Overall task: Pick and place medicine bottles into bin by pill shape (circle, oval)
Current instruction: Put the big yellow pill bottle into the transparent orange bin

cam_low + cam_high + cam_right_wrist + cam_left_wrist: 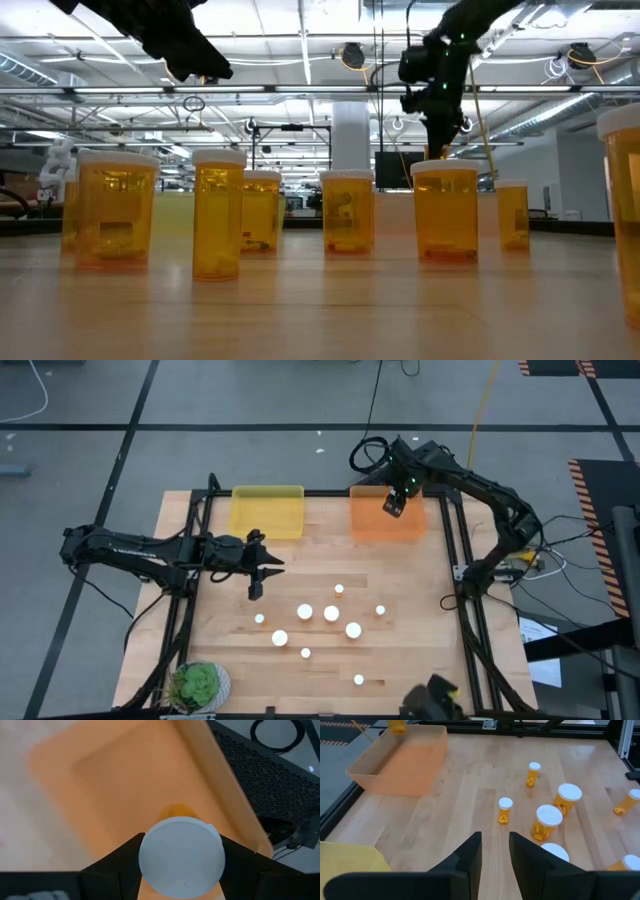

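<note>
- On the light wooden table (420,620), two plastic trays are set along the far edge: a yellow tray (267,510) and an orange tray (374,523).
- Above the orange tray, the right hand (393,506) is seen pinching an amber medicine bottle with a white cap (181,856).
- Near the table's left side, the left hand (256,591) is held over bare wood, fingers slightly spread, nothing gripped.
- Nine white-capped amber bottles (331,614) are left standing mid-table.
</note>
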{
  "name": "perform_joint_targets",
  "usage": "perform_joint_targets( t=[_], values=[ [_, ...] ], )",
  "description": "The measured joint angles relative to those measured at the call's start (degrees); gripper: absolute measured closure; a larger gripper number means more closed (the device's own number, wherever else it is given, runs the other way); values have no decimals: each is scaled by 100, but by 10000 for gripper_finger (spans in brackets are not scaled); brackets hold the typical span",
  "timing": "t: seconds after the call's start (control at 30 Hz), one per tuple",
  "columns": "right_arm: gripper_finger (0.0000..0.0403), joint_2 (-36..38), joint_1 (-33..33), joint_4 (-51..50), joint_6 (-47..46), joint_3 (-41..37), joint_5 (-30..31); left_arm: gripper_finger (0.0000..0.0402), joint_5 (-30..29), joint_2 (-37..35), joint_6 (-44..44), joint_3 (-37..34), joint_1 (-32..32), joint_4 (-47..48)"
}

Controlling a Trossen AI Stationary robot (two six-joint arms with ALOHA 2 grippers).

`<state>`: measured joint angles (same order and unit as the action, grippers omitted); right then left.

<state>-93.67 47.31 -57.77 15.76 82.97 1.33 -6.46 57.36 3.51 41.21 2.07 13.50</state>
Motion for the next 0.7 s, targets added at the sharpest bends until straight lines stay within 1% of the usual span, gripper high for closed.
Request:
perform_joint_targets(
  t=[0.3,0.37,0.47,0.7],
  values=[
    [201,-689,850,136,451,4,-14,300,0,0,-22,0,0,-4],
    [201,-821,966,137,490,4,-122,300,2,0,-24,0,0,-4],
    [201,-972,1066,132,504,4,-303,300,2,0,-27,0,0,-6],
    [198,-1117,1088,294,512,4,-285,300,16,0,-37,0,0,-4]
  ],
)
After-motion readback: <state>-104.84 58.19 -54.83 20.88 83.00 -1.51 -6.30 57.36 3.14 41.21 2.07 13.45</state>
